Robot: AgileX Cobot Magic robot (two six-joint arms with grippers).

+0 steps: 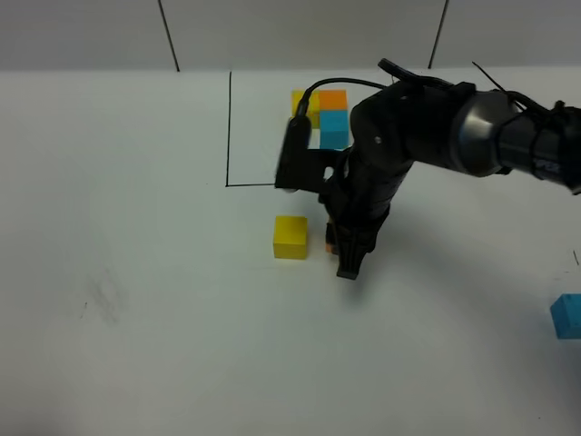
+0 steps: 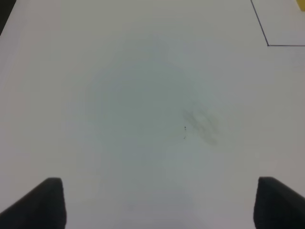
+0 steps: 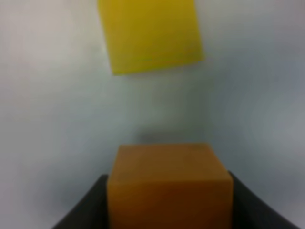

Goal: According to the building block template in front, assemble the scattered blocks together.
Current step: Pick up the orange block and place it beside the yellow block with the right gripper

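At mid-frame we see our right gripper (image 1: 343, 257) clamped on the orange cube (image 3: 169, 183), near the yellow cube (image 1: 290, 237) on its left — our left gripper (image 2: 155, 204) gapes wide.

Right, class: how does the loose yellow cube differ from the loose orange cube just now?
The yellow cube stands free on the table; the orange cube sits between the fingers of the right gripper. From the high camera the yellow cube shows whole; the orange cube is mostly hidden behind the arm. Both are plain cubes outside the black frame.
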